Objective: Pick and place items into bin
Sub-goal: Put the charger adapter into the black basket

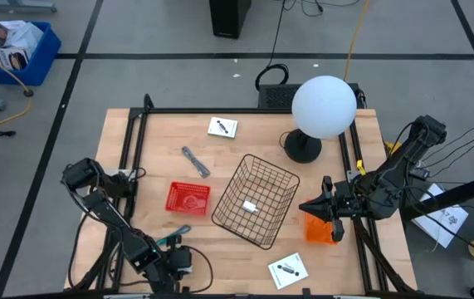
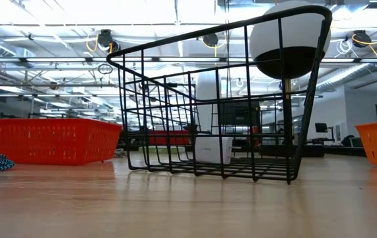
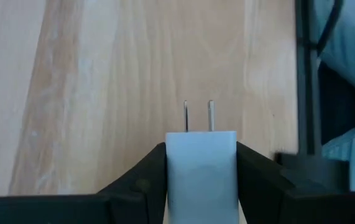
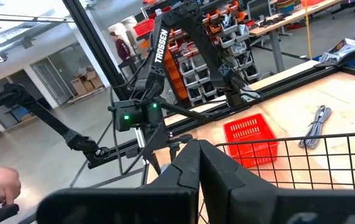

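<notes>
The left gripper [image 3: 201, 180] sits low at the table's [image 1: 336, 257] near left corner, its fingers [image 3: 141, 180] clamped on a white plug block [image 3: 201, 168] whose two prongs point out over bare wood, with a card [image 1: 286, 269] lying near the front edge to its right. Mid-table, the wire bin [image 1: 256, 199] holds a second white block [image 1: 250, 207], a red basket [image 1: 188, 198] and teal cord [image 1: 174, 235] lie to its left, and the right gripper [image 1: 310, 206] hovers closed and empty just off the bin's right rim beside an orange basket [image 1: 320, 230]. Farther back lie the grey bent piece [image 1: 194, 161], another card [image 1: 222, 127] and a white globe lamp [image 1: 323, 106].
</notes>
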